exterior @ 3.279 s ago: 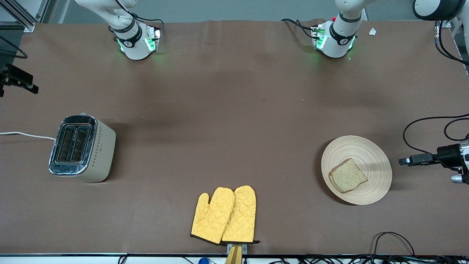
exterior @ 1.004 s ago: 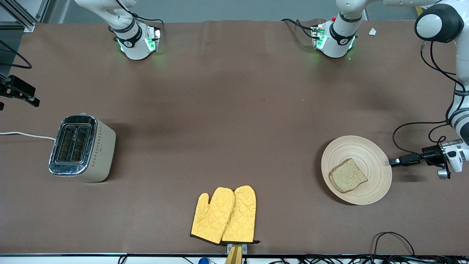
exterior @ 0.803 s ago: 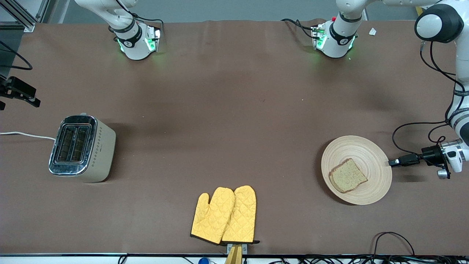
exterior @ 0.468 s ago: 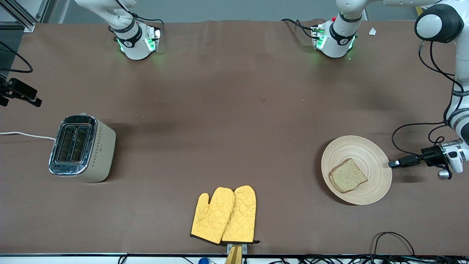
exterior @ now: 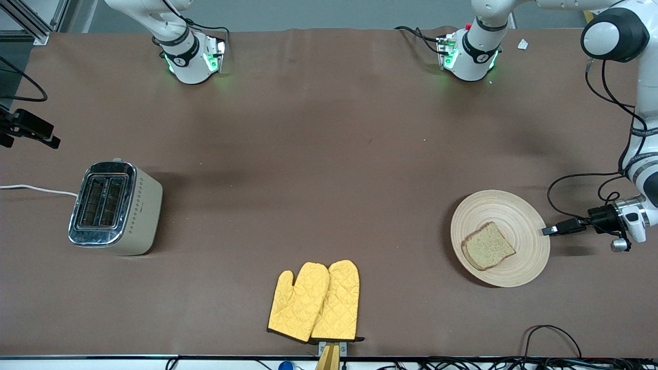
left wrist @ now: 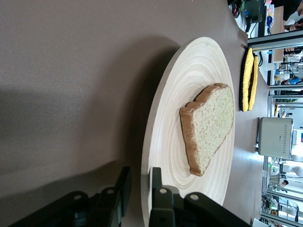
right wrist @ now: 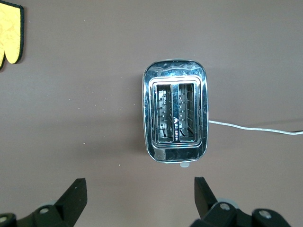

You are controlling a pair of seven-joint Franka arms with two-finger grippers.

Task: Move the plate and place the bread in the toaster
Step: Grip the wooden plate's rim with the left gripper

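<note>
The pale wooden plate [exterior: 519,216] lies toward the left arm's end of the table with the brown bread slice [exterior: 488,246] on it. My left gripper [exterior: 546,230] is low at the plate's rim. In the left wrist view its fingers [left wrist: 158,184] are open and straddle the rim of the plate [left wrist: 189,85], with a small gap left; the bread [left wrist: 210,125] lies just past them. The cream toaster [exterior: 115,208] stands at the right arm's end, slots empty. My right gripper [exterior: 36,133] hangs open and empty in the air near the toaster [right wrist: 175,111].
A pair of yellow oven mitts [exterior: 316,300] lies near the table's front edge, between plate and toaster. The toaster's white cord [exterior: 36,189] runs off the table's end. Black cables [exterior: 570,185] loop beside the left gripper.
My left gripper has come down and slid in toward the plate until its fingers straddle the rim. My right gripper has drifted slightly toward the toaster. Plate, bread and toaster have not moved.
</note>
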